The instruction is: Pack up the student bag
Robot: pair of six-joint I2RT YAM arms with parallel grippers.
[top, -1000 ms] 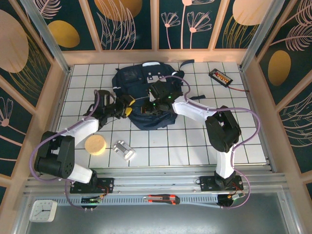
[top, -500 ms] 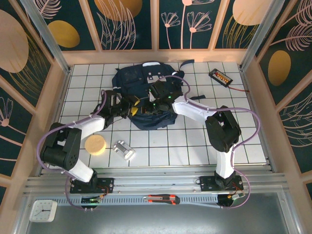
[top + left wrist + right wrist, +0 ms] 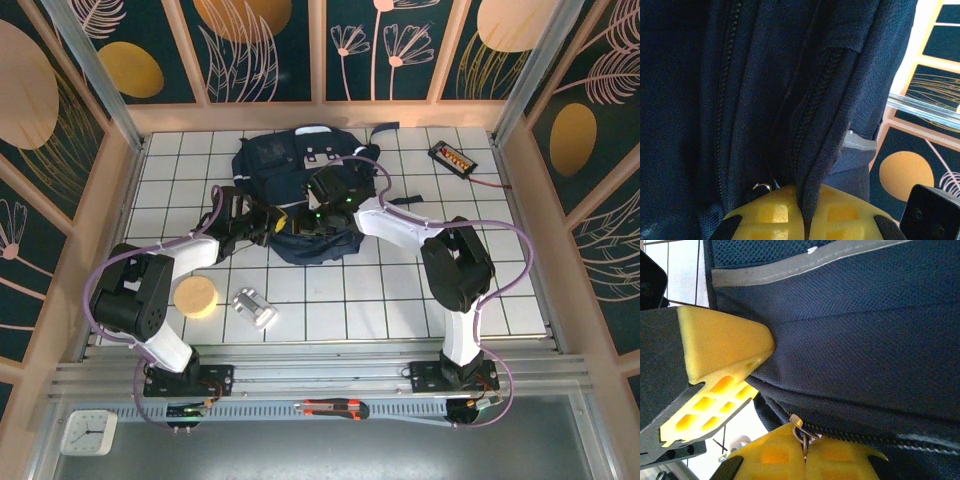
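left gripper (image 3: pixel 805 222): jaws pinched shut on a fold of the navy fabric beside a zip.
right gripper (image 3: pixel 805 457): jaws closed on the metal zip pull (image 3: pixel 800 426).
student bag (image 3: pixel 285 160): far middle of the tiled surface (image 3: pixel 400 290), buckle end toward the back wall, long axis near-to-far.

Blocked at upper centre by the student bag (image 3: pixel 270 165), a dark heap on the surface (image 3: pixel 400 300). Crowded at its lower edge by the left hand (image 3: pixel 276 222) and right hand (image 3: pixel 307 217), one clamped on fabric, the other on the zip pull, almost touching. Open right of the bag as far as a black device (image 3: pixel 452 157) at upper right. Narrowed at lower left by a yellow disc (image 3: pixel 195 297) and a silver block (image 3: pixel 253 308) just beside it. Passable across the lower right tiles, save for the right arm (image 3: pixel 455 265). Fenced on three sides by wooden walls (image 3: pixel 320 115).
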